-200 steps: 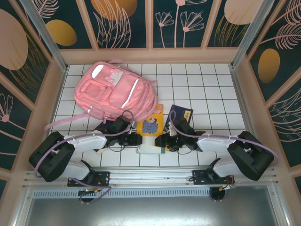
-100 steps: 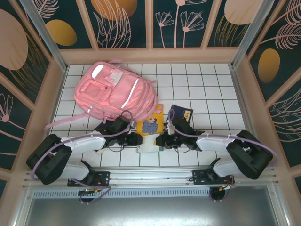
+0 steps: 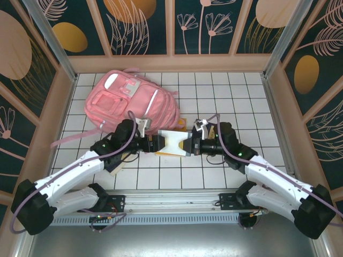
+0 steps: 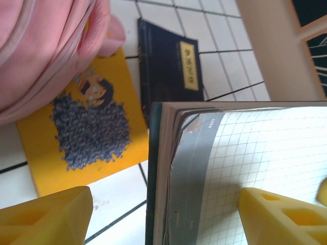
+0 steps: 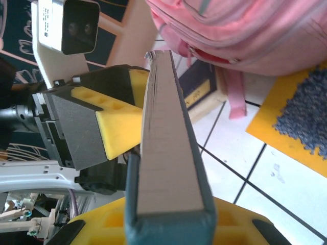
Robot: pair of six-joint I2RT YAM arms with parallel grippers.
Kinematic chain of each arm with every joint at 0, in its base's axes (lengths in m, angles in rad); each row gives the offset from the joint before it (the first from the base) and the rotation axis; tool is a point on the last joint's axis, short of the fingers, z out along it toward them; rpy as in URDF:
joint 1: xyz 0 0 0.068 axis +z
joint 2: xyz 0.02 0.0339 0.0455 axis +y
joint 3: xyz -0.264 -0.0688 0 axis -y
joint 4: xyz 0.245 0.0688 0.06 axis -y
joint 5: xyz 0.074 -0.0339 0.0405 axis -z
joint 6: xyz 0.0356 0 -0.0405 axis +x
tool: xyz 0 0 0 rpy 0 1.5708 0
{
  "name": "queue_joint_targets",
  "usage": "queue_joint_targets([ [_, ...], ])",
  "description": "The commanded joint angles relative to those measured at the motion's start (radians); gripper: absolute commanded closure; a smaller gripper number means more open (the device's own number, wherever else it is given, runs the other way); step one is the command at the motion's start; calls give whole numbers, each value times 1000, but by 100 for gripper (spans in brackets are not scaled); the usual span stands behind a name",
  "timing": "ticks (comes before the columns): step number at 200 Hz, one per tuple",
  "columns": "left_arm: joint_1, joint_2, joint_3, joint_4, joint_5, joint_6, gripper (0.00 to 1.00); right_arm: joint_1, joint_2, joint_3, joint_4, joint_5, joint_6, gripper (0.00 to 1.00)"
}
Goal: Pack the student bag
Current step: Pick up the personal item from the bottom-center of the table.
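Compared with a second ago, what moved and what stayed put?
Both arms rose from the table's near side and carried the notebook up and toward the bag. The right gripper now clamps one end; the left gripper has opened its jaws at the other end. The bag, the yellow book and the dark book stayed put.

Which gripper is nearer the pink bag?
Left. The left gripper sits just off the near edge of the bag; the right gripper is farther right, beyond the notebook between them.
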Motion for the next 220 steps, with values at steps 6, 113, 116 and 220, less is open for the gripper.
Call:
queue_joint_targets([
  [6, 13, -40, 49, 34, 101, 50, 23, -12, -58, 74, 18, -65, -47, 100],
  [113, 72, -169, -43, 515, 477, -147, 65, -50, -96, 147, 49, -117, -63, 100],
  [116, 72, -168, -46, 522, 483, -151, 69, -53, -96, 145, 50, -117, -63, 100],
  [220, 85, -184, -98, 650, 452, -206, 100, -36, -114, 108, 268, -157, 49, 51],
])
